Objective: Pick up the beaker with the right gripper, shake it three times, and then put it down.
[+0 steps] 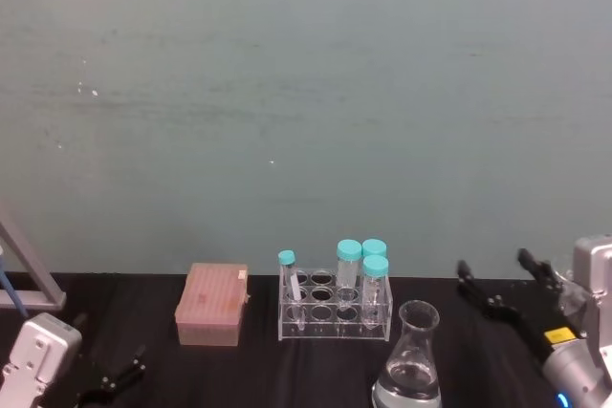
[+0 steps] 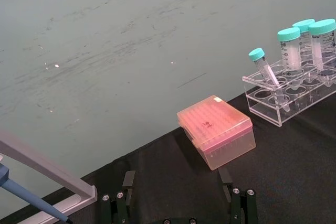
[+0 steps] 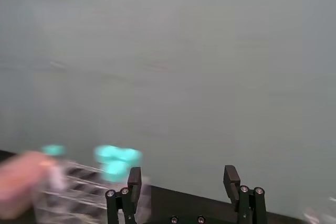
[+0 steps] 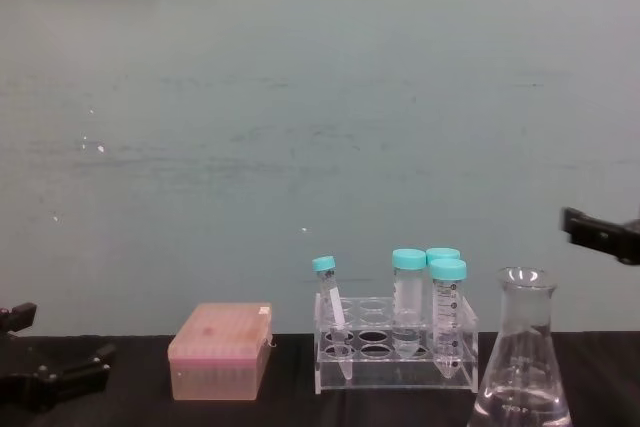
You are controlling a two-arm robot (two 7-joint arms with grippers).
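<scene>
The beaker [image 1: 409,362], a clear glass conical flask with clear liquid in its base, stands on the black table at the front right, in front of the tube rack; from the chest it rises at the lower right [image 4: 522,362]. My right gripper [image 1: 502,279] hovers to the right of the beaker, apart from it, open and empty. From the chest one of its fingers [image 4: 598,234] shows at the right edge, just above the flask's rim. Its wrist view shows the right gripper [image 3: 182,182] with jaws spread. My left gripper [image 1: 115,379] rests open at the front left.
A clear rack [image 1: 335,308] with several teal-capped tubes stands mid-table behind the flask. A pink tip box [image 1: 212,305] sits to its left. A grey stand [image 1: 24,274] with a blue pipette is at the far left. A teal wall closes the back.
</scene>
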